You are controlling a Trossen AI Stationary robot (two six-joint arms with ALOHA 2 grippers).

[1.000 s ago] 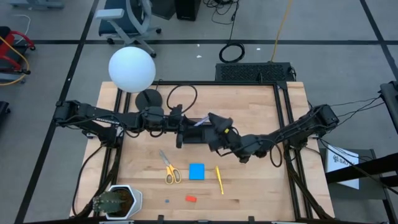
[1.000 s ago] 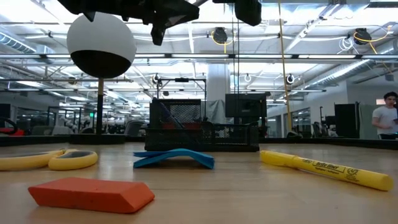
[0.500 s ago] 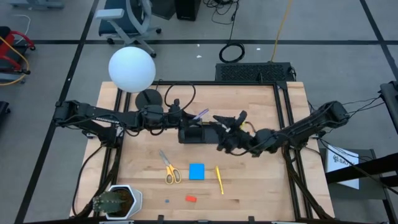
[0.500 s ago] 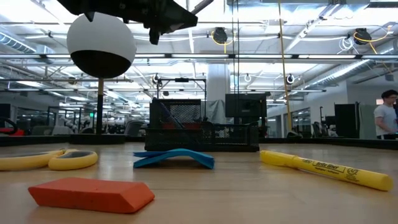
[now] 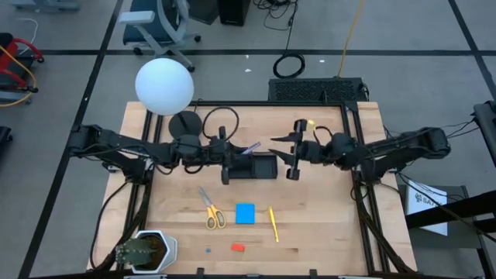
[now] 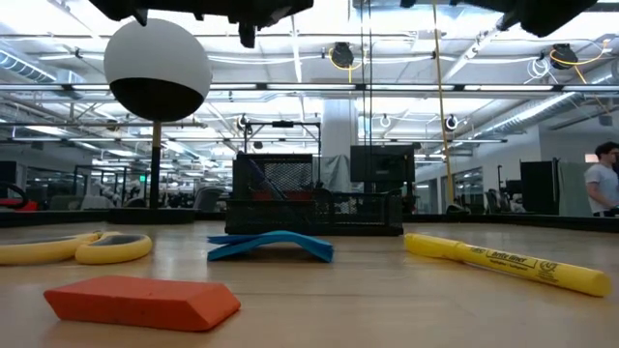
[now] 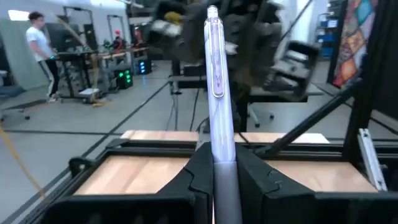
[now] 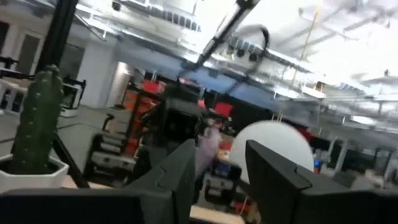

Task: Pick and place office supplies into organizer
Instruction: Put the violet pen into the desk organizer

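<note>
L claw pinched pale purple plastic pen above small black rectangular organizer tray; R claw, spread, empty, hovered just right of it.

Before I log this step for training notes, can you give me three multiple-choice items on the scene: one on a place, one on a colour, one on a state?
1. Where is the note pad?
A. in the organizer
B. on the table between scissors and yellow marker
C. in a gripper

2. What colour is the eraser?
A. red
B. green
C. white

3. What is the left gripper doing?
A. hanging open
B. shut on the scissors
C. shut on a pen

Answers: 1 B, the high view shows it flat between the scissors and the marker. 2 A, the low view shows it red. 3 C, the left wrist view shows the pen clamped between its fingers; the right gripper is open and empty beside the organizer.
</note>
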